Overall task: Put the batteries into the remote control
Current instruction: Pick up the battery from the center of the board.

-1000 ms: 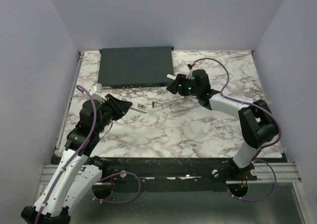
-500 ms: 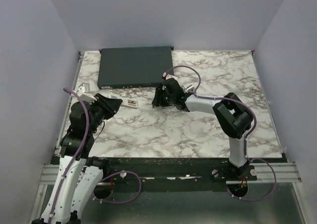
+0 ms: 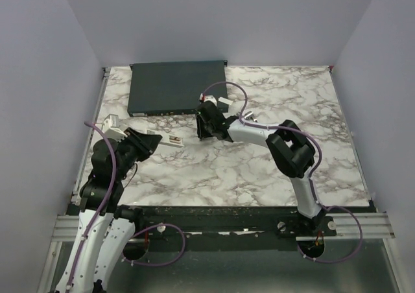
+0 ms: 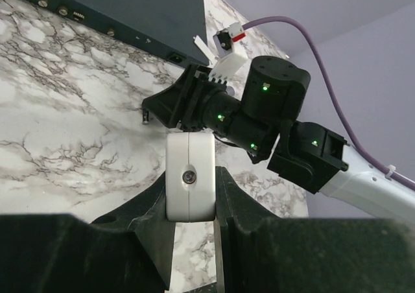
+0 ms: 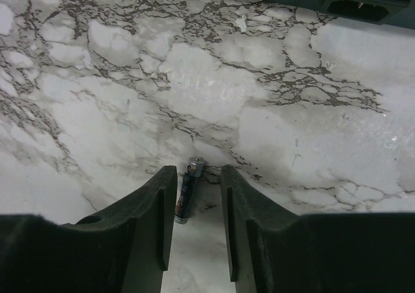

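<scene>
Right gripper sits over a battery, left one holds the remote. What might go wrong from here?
The battery lies nearer one finger of the open right gripper, slightly askew; closing may roll or tilt it. The left gripper clamps the remote control by one end, so pressing a battery in may pivot it.

white marble table (image 3: 259,170), grey-brown veins throughout – dark grey-teal box (image 3: 176,85) at 12 o'clock. white remote (image 4: 189,183), dark battery (image 5: 189,189) (a reddish tint near one end), purple cable (image 4: 285,19), pale lilac walls (image 3: 39,79).
</scene>
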